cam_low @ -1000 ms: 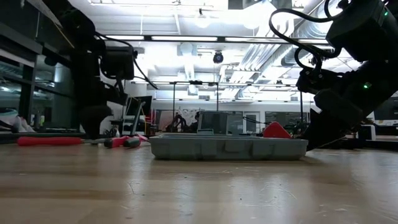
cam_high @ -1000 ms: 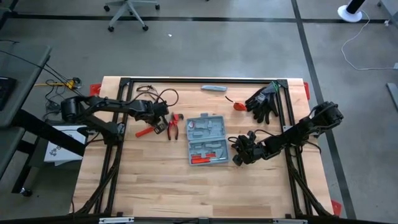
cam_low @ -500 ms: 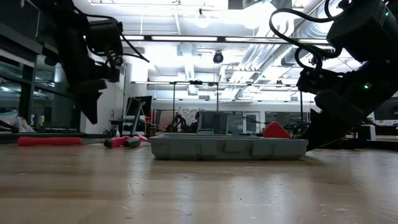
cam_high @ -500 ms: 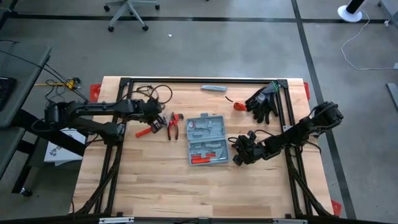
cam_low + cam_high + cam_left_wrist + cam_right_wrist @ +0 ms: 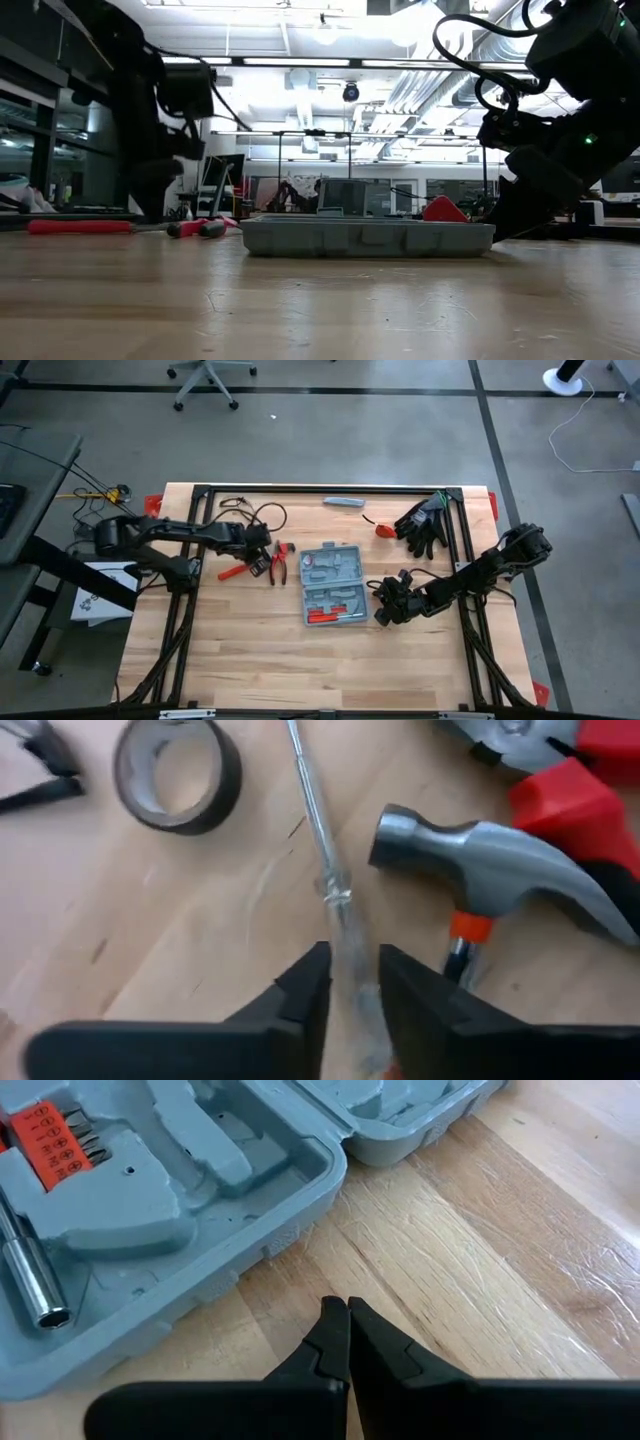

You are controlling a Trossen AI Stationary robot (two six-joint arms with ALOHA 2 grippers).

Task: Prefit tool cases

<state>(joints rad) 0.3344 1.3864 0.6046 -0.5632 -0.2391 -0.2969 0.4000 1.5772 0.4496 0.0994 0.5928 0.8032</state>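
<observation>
The high view is evenly lit from above; the wooden table looks bright and the shadows under the arms are short and soft. In the low view the ceiling lamps are burnt out to white glare, so the arms stand as dark silhouettes against them; the near table surface is soft and out of focus. In the left wrist view the whole picture is blurred; the hammer head carries a pale reflection, and the clear shaft between the fingers is perhaps a screwdriver. The right wrist view is sharp and warm; the grey case shows gentle shadows in its hollows.
</observation>
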